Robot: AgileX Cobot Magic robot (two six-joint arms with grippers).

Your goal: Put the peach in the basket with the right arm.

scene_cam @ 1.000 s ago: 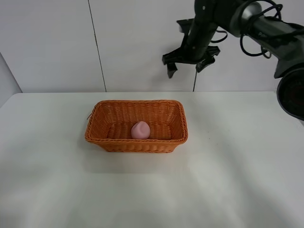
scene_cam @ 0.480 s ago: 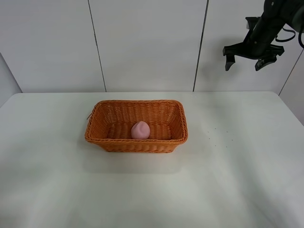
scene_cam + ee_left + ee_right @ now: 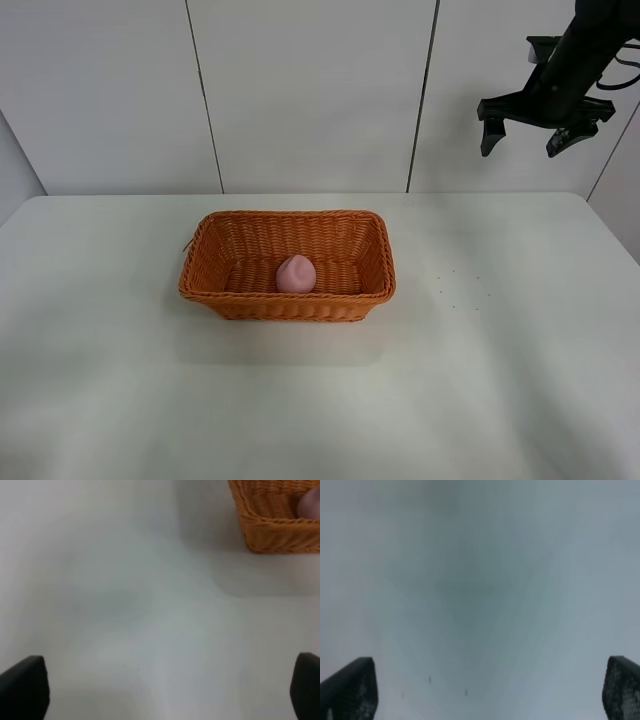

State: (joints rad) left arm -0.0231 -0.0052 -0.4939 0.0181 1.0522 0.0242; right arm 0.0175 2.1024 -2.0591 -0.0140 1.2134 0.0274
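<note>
You have one basket (image 3: 287, 265) on the white desk (image 3: 320, 400), and one peach (image 3: 296, 273) inside it. The peach lies on the basket floor, near the middle, a little toward the front wall. One peach, one basket, and nothing more stands on the desk in the high view.

In the high view you can see only one arm, the right arm (image 3: 590, 40), at the upper right corner. Its right tool (image 3: 546, 125) hangs in the air in front of the wall, well apart from the basket and well above the desk. The fingers (image 3: 490, 135) are spread wide and they hold nothing.

The right wrist view shows you what the high view does not: the two dark fingertips at the two lower corners, far from each other, with only a blurred grey surface between them. You cannot find the basket or the peach there.

The left wrist view gives you the left tool (image 3: 160, 687), which the high view does not show at all. Its two dark tips sit at the lower corners, also spread and without anything between them, above the bare desk. In a corner of this view you see one end of the basket and a small pink piece of the peach (image 3: 311, 504) behind its rim.
</note>
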